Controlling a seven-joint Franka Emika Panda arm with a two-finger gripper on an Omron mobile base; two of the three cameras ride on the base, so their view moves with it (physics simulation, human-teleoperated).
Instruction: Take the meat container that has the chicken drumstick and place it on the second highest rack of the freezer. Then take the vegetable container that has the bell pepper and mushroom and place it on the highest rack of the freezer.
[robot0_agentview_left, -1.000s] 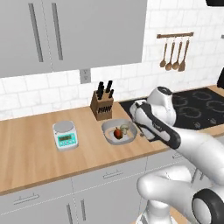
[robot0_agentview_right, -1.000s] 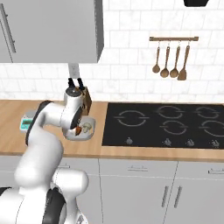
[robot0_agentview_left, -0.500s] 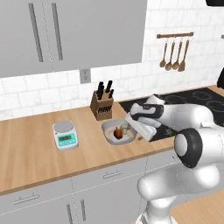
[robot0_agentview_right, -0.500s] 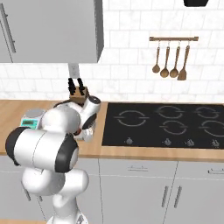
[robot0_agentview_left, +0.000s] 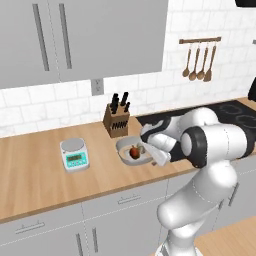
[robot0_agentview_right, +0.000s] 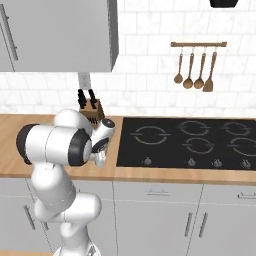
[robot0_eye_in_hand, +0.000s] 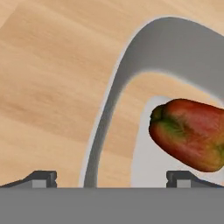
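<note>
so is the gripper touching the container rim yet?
Cannot tell. Hand view: open gripper straddles the container rim, fingertips cut off at the frame's bottom.

**Arm folded low, jaws wide**

The white arm bends sharply at the elbow, its forearm reaching forward and down toward the worktop. The gripper (robot0_eye_in_hand: 111, 177) points downward, its jaws spread wide with nothing between them. The two dark fingertips (robot0_eye_in_hand: 41, 178) stand well apart at the hand view's lower edge.
</note>
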